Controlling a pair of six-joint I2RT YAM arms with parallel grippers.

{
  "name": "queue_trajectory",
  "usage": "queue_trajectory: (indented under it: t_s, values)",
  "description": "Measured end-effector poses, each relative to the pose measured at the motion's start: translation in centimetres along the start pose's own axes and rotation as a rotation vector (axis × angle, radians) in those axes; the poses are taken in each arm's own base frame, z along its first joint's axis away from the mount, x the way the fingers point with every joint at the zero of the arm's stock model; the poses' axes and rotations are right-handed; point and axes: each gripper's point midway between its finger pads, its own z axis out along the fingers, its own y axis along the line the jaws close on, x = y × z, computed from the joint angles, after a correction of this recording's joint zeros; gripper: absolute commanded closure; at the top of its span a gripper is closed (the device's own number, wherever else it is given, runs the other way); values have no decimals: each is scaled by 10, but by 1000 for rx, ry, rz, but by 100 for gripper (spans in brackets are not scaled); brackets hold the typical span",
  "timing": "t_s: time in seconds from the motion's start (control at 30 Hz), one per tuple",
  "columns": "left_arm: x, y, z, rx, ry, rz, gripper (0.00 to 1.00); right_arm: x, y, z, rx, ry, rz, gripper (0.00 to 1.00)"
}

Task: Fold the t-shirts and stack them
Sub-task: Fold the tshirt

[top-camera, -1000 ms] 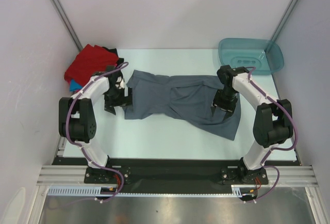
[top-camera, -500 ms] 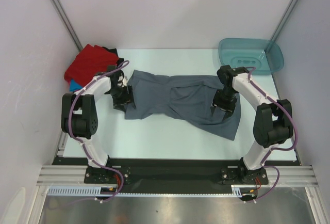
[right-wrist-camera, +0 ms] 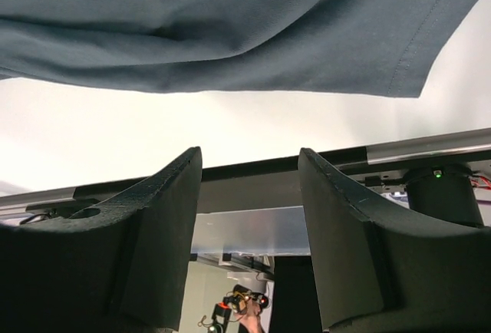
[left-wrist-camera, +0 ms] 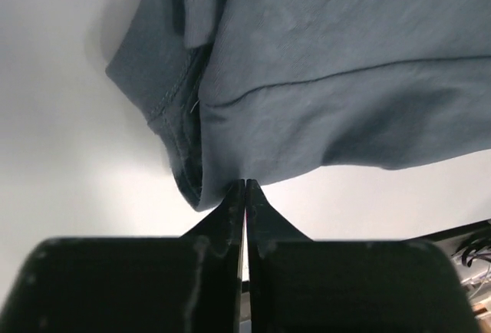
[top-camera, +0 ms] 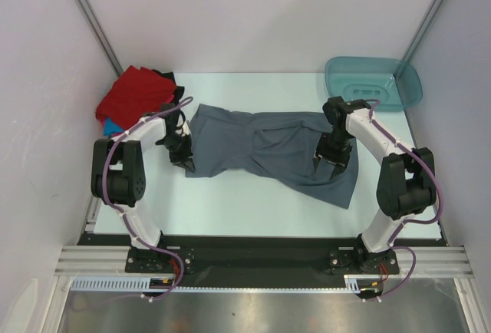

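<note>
at the far left corner of the pale surface (top-camera: 230, 202) lies a heap of t-shirts: the red t-shirt (top-camera: 134, 93) on top, a strip of the bright blue t-shirt (top-camera: 112, 126) under its near edge, and black cloth (top-camera: 165, 77) behind it.

just right of the heap, the left gripper (top-camera: 184, 160) sits at the left end of the grey-blue t-shirt (top-camera: 261, 145), which lies spread, rumpled and partly folded over itself, across the middle of the surface. the overhead view hides the fingers here. the left wrist view shows them clenched together, tips touching the near edge of the cloth beside a doubled, stitched hem (left-wrist-camera: 173, 114). i cannot tell whether any cloth is pinched between them.

further right, the right gripper (top-camera: 331, 160) hangs over the shirt's right part. from above its state is unclear, but the right wrist view shows the fingers (right-wrist-camera: 165, 218) released and wide apart, grasping nothing, with the shirt's stitched edge and bare surface beyond them.

the teal tub (top-camera: 374, 84) stands at the far right corner, apart from the shirt.
</note>
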Motion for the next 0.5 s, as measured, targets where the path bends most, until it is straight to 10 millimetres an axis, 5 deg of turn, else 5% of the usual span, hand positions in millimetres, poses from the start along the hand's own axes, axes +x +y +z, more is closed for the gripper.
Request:
queue_trajectory:
  t_s: [0.03, 0.1, 0.23, 0.5]
  values:
    - [3, 1, 1, -3, 10, -1, 99, 0, 0, 0, -2, -1, 0, 41]
    - [8, 4, 2, -11, 23, 2, 67, 0, 1, 0, -6, 0, -1, 41]
    - [8, 4, -2, -12, 13, 11, 39, 0, 3, 1, -14, 3, -1, 41]
    - [-6, 0, -15, -17, -53, 31, 44, 0, 4, 1, -24, 5, -8, 41]
